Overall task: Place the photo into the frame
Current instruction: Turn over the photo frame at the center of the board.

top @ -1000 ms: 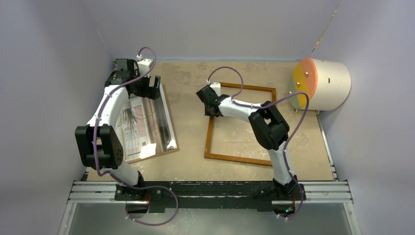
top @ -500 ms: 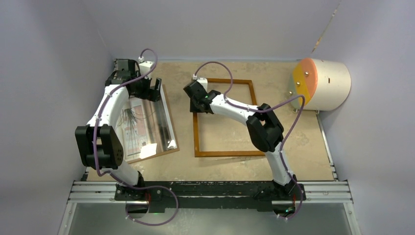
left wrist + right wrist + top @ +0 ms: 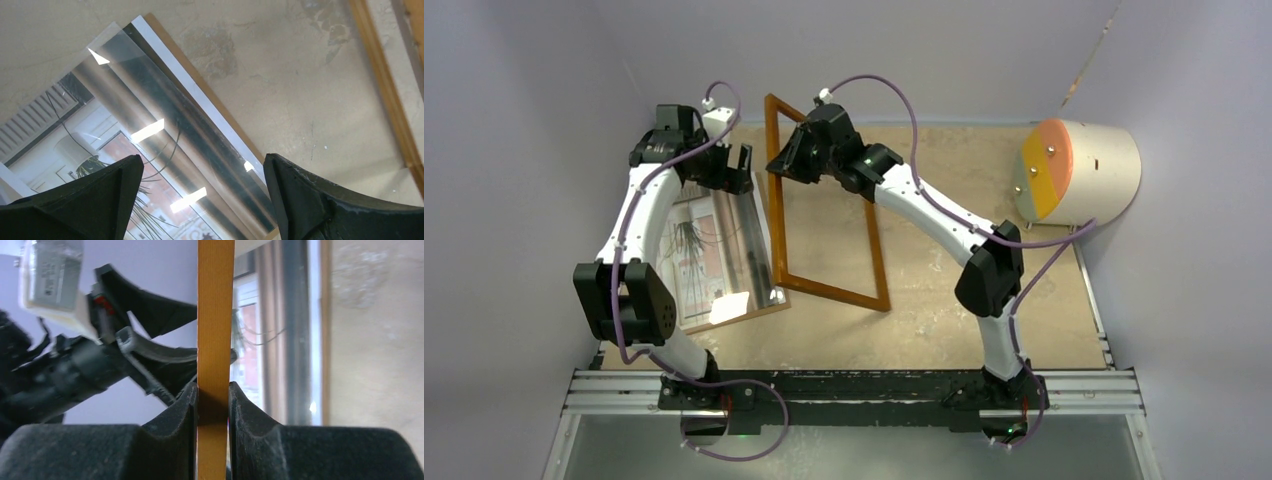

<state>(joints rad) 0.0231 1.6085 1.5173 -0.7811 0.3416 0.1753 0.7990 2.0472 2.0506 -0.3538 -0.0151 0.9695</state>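
Note:
The orange-brown frame [image 3: 829, 290] stands tilted, its left side raised high and its right bar low by the table. My right gripper [image 3: 786, 160] is shut on the frame's upper bar [image 3: 215, 315], which runs straight up between the jaws of this gripper [image 3: 214, 390]. The photo [image 3: 696, 245] of a spiky plant lies face up at the left on a brown backing board [image 3: 769, 300], under a clear glass pane [image 3: 165, 115]. My left gripper [image 3: 734, 170] hovers open over the far right corner of the stack, and the photo [image 3: 95, 150] shows between the fingers of this gripper [image 3: 203, 165].
A white cylinder with an orange face [image 3: 1079, 172] lies at the back right. Purple walls close in the table [image 3: 964, 270] on three sides. The arms' mounting rail [image 3: 854, 385] runs along the near edge. The frame's near left corner sits close beside the backing board.
My right gripper has carried the frame left and lifted its left side off the table, so it went from lying flat to steeply tilted. The left arm has barely shifted.

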